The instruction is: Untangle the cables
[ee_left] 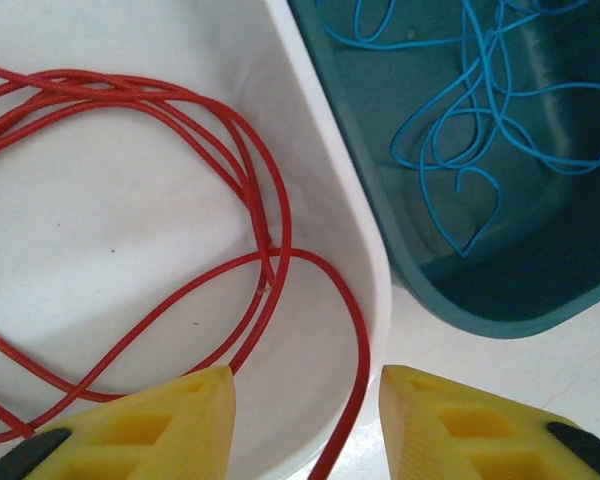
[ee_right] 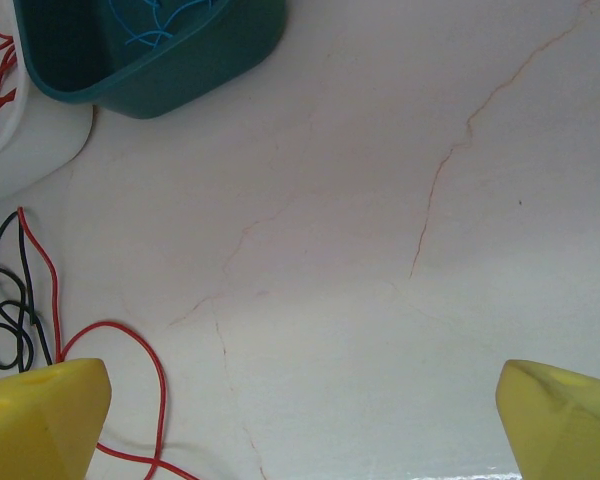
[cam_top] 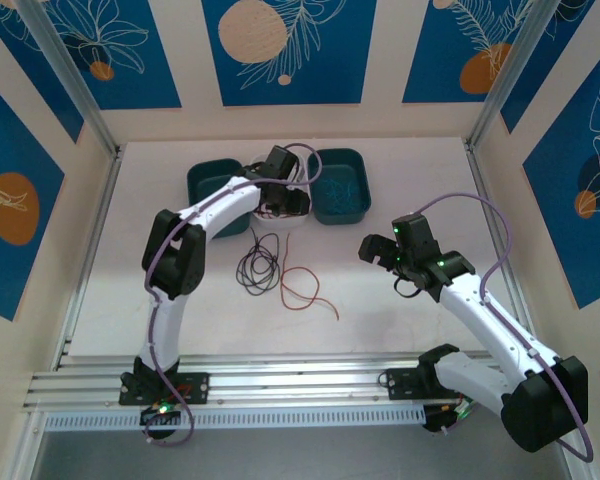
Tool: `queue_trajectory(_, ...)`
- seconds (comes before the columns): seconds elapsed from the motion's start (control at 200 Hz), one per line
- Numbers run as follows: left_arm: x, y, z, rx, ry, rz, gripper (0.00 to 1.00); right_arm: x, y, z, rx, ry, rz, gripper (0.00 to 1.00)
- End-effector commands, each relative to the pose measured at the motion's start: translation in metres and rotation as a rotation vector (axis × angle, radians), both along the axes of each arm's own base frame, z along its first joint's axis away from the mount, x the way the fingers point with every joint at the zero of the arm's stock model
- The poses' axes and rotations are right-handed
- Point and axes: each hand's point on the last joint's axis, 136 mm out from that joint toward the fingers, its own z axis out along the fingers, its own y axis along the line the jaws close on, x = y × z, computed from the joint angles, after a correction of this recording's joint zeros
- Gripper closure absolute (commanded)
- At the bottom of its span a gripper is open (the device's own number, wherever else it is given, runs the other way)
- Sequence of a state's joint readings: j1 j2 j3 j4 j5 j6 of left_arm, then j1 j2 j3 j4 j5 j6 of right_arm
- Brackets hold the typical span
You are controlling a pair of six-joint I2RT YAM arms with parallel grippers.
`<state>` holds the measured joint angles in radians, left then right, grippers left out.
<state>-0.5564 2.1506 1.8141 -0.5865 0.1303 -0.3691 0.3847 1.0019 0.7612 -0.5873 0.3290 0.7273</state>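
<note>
Red cable (ee_left: 270, 240) lies in loops inside a white bowl (ee_left: 365, 240), and one strand runs out over the rim between my left gripper's fingers. My left gripper (ee_left: 308, 420) hovers open above that rim, touching nothing. Blue cable (ee_left: 460, 150) is piled in the teal bin (ee_left: 540, 290) beside the bowl. On the table in front lie a black cable (cam_top: 258, 265) and another red cable (cam_top: 302, 285), close together. My right gripper (ee_right: 300, 420) is wide open over bare table, right of that red cable (ee_right: 158, 380) and black cable (ee_right: 5, 320).
A second teal bin (cam_top: 208, 185) stands left of the bowl, partly behind the left arm. The right teal bin (cam_top: 340, 185) is at the back centre. Metal frame rails run along the table's sides and near edge.
</note>
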Motion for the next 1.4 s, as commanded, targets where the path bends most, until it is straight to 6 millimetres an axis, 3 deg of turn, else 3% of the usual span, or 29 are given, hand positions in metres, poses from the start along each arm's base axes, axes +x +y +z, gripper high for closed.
queue_trajectory(0.0, 0.009, -0.004, 0.005, -0.036, -0.001, 0.001, 0.59, 0.0, 0.001, -0.004, 0.015, 0.008, -0.008, 0.01)
queue_trajectory(0.13, 0.009, -0.004, 0.004, -0.034, 0.002, -0.001, 0.65, 0.0, 0.0, -0.004, 0.014, 0.006, -0.011, 0.01)
queue_trajectory(0.57, 0.004, -0.004, -0.002, -0.032, 0.028, -0.02, 0.66, 0.004, 0.002, -0.002, 0.015, 0.003, -0.004, 0.01)
queue_trajectory(0.95, 0.009, -0.002, -0.001, -0.018, 0.013, -0.019, 0.93, 0.006, 0.003, -0.002, 0.013, 0.005, -0.005, 0.01)
queue_trajectory(1.01, 0.012, -0.001, 0.0, -0.012, -0.001, -0.018, 1.0, 0.005, 0.003, -0.002, 0.012, 0.007, -0.005, 0.01)
queue_trajectory(1.396, 0.05, 0.006, 0.018, -0.087, -0.25, 0.025, 1.0, 0.005, 0.002, -0.007, 0.007, 0.014, -0.01, 0.01)
